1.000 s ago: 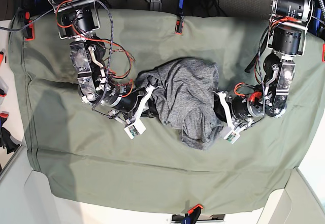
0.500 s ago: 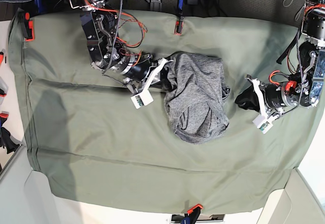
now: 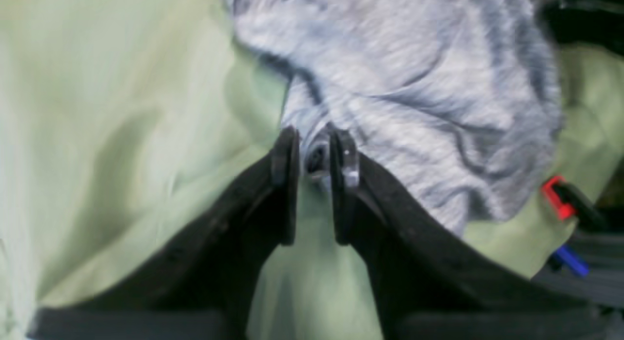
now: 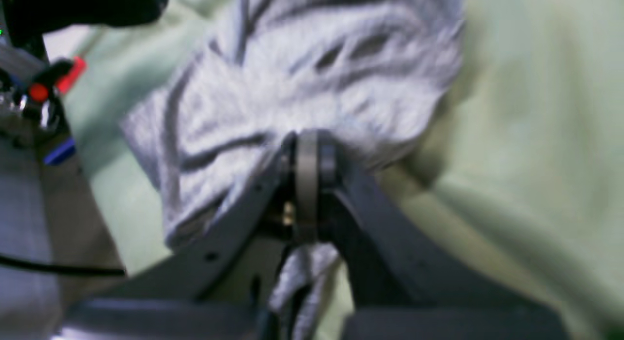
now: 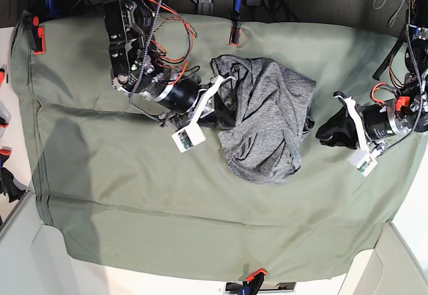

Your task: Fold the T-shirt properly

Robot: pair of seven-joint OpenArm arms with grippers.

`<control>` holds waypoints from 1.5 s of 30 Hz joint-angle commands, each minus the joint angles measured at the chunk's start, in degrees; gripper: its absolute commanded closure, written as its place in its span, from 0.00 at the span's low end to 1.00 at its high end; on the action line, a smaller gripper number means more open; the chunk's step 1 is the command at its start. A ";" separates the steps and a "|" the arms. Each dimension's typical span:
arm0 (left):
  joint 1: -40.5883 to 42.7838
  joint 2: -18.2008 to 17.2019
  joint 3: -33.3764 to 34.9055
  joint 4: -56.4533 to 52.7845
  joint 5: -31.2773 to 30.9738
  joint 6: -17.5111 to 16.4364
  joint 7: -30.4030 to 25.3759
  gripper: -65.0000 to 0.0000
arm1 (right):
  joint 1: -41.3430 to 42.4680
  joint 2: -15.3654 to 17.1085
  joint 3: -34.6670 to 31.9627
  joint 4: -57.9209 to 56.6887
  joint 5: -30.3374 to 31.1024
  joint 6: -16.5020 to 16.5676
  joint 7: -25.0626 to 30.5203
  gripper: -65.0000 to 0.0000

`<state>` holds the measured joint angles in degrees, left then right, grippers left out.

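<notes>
The heather-grey T-shirt (image 5: pixel 267 118) lies bunched and creased in the middle of the olive-green cloth (image 5: pixel 120 194). My right gripper (image 5: pixel 224 104), on the left of the base view, is at the shirt's left edge. In the right wrist view this gripper (image 4: pixel 307 150) is shut on a fold of the T-shirt (image 4: pixel 317 71), with cloth hanging below the fingers. My left gripper (image 5: pixel 321 129) is at the shirt's right edge. Its fingertips (image 3: pixel 287 150) stand almost together, with the T-shirt (image 3: pixel 414 86) beyond them.
Red clamps (image 5: pixel 235 34) (image 5: pixel 37 39) (image 5: pixel 256 276) pin the green cloth at the back, left and front edges. One red and blue clamp (image 3: pixel 553 196) shows beside the shirt in the left wrist view. Red wires loop off the arm (image 5: pixel 134 47) at the back left.
Both arms moved apart: the right gripper went toward the back, the left gripper to the base view's right. The shirt shifted back and right and its top spread wider.
</notes>
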<state>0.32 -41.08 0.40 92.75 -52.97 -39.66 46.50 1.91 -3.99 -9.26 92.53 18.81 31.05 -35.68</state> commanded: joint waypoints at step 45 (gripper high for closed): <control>6.29 2.82 -11.21 -0.04 -2.86 -0.34 -1.79 0.81 | 8.61 -0.44 -2.73 -3.02 -6.97 0.20 5.97 1.00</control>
<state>6.98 -37.15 -10.22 92.03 -55.00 -39.66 45.34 9.72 -3.97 -12.08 88.66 10.85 30.92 -31.09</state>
